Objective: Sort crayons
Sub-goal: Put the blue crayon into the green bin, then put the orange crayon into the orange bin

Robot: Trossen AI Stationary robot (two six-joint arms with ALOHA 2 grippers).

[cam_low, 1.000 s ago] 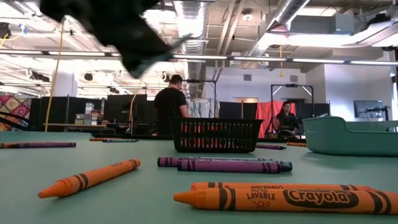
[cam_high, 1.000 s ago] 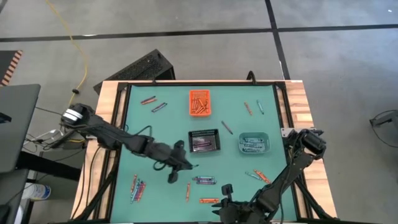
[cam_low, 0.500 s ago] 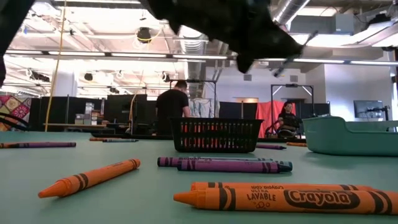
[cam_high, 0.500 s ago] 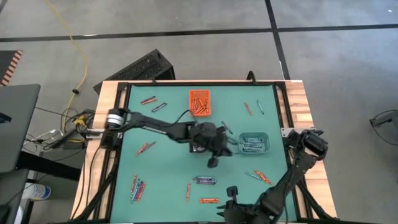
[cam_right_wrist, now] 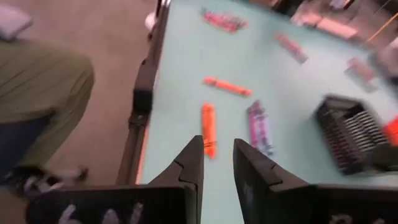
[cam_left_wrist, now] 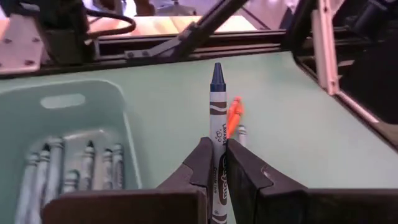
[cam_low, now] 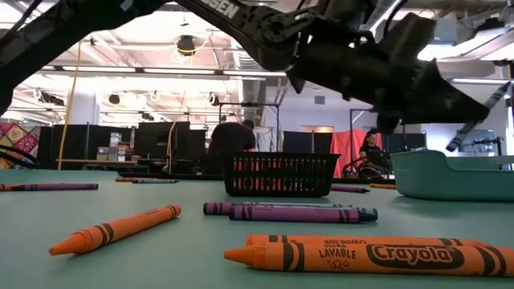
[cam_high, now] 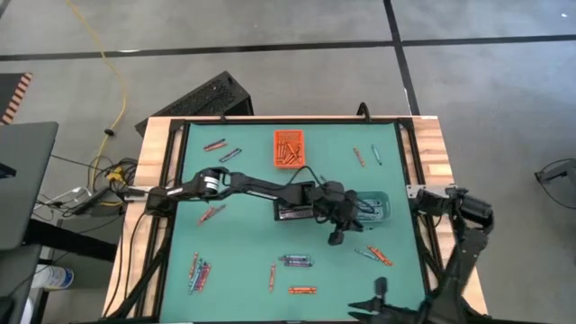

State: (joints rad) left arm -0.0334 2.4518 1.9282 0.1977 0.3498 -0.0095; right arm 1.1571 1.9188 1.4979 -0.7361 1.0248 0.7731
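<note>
- Step in hand: a blue crayon (cam_left_wrist: 216, 112) is being delivered to the teal bin (cam_high: 384, 212); the sort is judged partly done, since the orange bin (cam_high: 288, 149), the black mesh bin (cam_high: 296, 205) and the teal bin each hold crayons while others lie loose on the tabletop (cam_high: 252, 180)
- Left claw (cam_high: 336, 238): it is clenched on the blue crayon, which is gripped by its lower wrapper with the tip pointing forward past the fingers (cam_left_wrist: 202, 165)
- Position: in the high view the left claw is placed at the near-left corner of the teal bin, just beside its rim; whether it is over the opening cannot be told
- Left arm pose: it is stretched from the tabletop's left edge across the middle, passing over the black mesh bin, with the wrist raised above the surface in the low view
- Next move, as judged: the claw needs to be carried a little further over the bin's opening, where blue crayons (cam_left_wrist: 68, 171) already lie, and only then released; a release from the present spot is judged likely to drop the crayon on the rim or outside
- Right claw (cam_right_wrist: 217, 163): it is raised at the near-right edge, its fingers parted with nothing between them; loose orange crayons (cam_right_wrist: 209, 127) and a purple one (cam_right_wrist: 260, 126) are seen beyond it
- Remaining loose crayons are noted near the far-left corner, far-right area, near-left edge and near centre
</note>
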